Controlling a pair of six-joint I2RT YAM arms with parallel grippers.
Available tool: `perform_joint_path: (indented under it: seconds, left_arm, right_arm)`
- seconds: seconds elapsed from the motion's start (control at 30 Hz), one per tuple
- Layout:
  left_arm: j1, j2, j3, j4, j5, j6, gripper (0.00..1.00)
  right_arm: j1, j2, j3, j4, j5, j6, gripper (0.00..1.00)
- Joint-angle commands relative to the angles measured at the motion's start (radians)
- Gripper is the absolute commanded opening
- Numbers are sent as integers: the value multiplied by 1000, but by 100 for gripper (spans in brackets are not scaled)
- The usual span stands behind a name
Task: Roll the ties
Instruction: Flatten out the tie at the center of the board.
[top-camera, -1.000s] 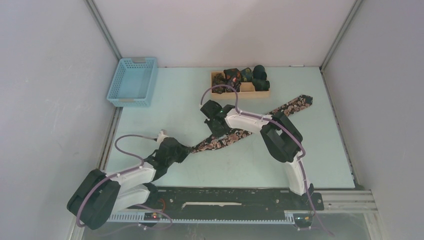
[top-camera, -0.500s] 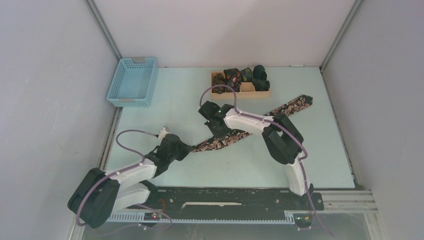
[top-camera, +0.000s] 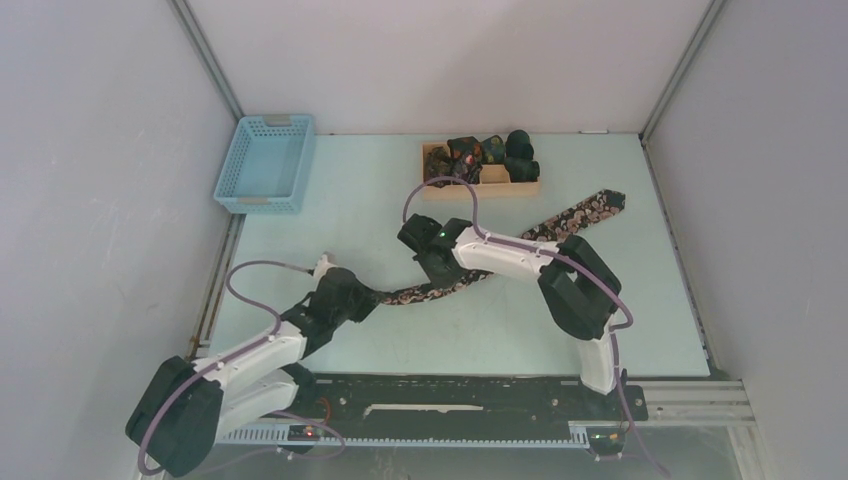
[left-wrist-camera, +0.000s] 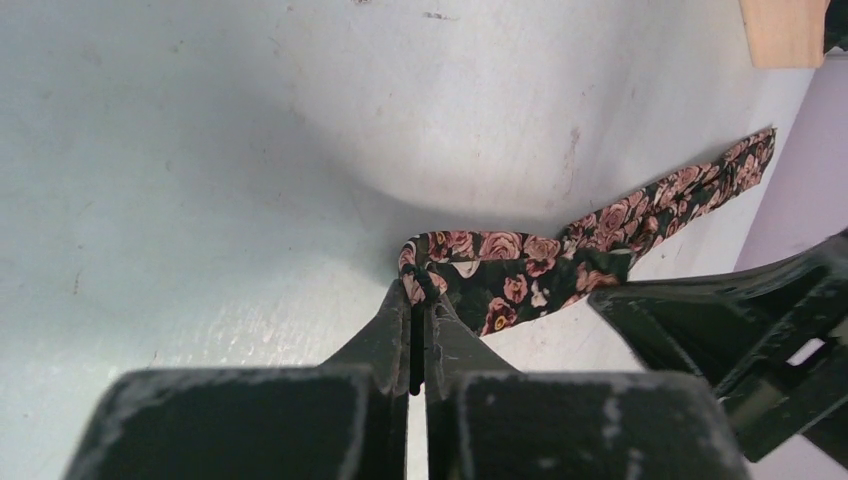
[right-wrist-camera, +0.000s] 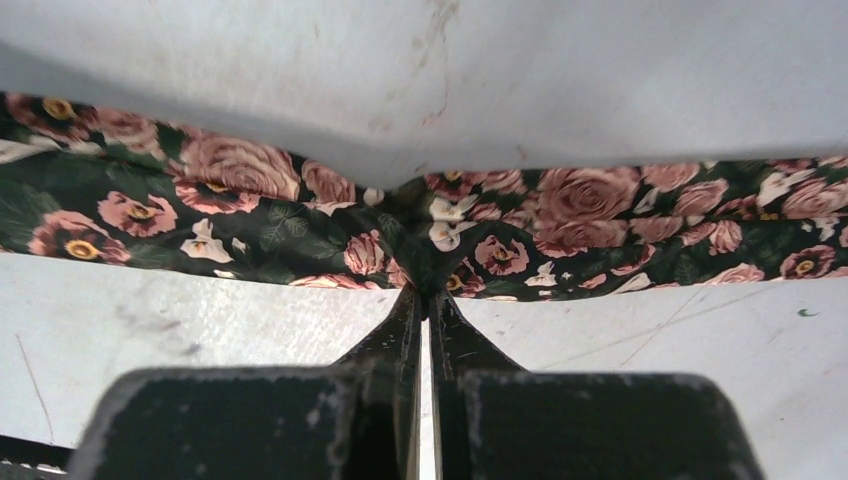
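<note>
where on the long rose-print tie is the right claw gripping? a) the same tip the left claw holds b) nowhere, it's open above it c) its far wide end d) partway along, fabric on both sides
D: the right claw is pinched shut on the long tie with fabric running off to both sides, while the left claw holds the near end.
</note>
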Motion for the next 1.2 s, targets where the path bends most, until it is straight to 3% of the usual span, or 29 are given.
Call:
perform_joint_path:
  seconds: [0.0, 0.07, 0.33, 0.47, 0.57, 0.67, 0.73, 0.9, 1.17]
  left_arm:
    - [0, -56, -13, -80, -52, -26, 0]
    - [0, -77, -25, -86, -57, -37, 0]
    - [0, -113, -50, -109, -60, -78, 2]
    - [0, -144, -75, -123, -72, -107, 9]
    - [0, -181, -96, -126, -81, -123, 25]
    - [0, -226, -107, -148, -94, -132, 59]
    - [0, -271, -107, -189, -110, -133, 69]
    - [0, -380, -123, -263, -154, -111, 68]
    - [0, -432, -127, -259, -136, 116, 64]
  right_arm:
    - [20, -56, -64, -7, 12, 39, 0]
    - [32, -48, -77, 11, 8, 40, 0]
    - [15, -28, -53, 60, 28, 42, 19]
    - [8, -53, -40, 50, 24, 30, 36]
    - [10, -77, -55, 48, 16, 31, 38]
    - [17, -109, -97, 62, -12, 40, 37]
    - [21, -131, -131, 79, -30, 47, 37]
    - [15, -161, -208, 118, -56, 57, 35]
    - [-35, -192, -276, 131, -49, 43, 31]
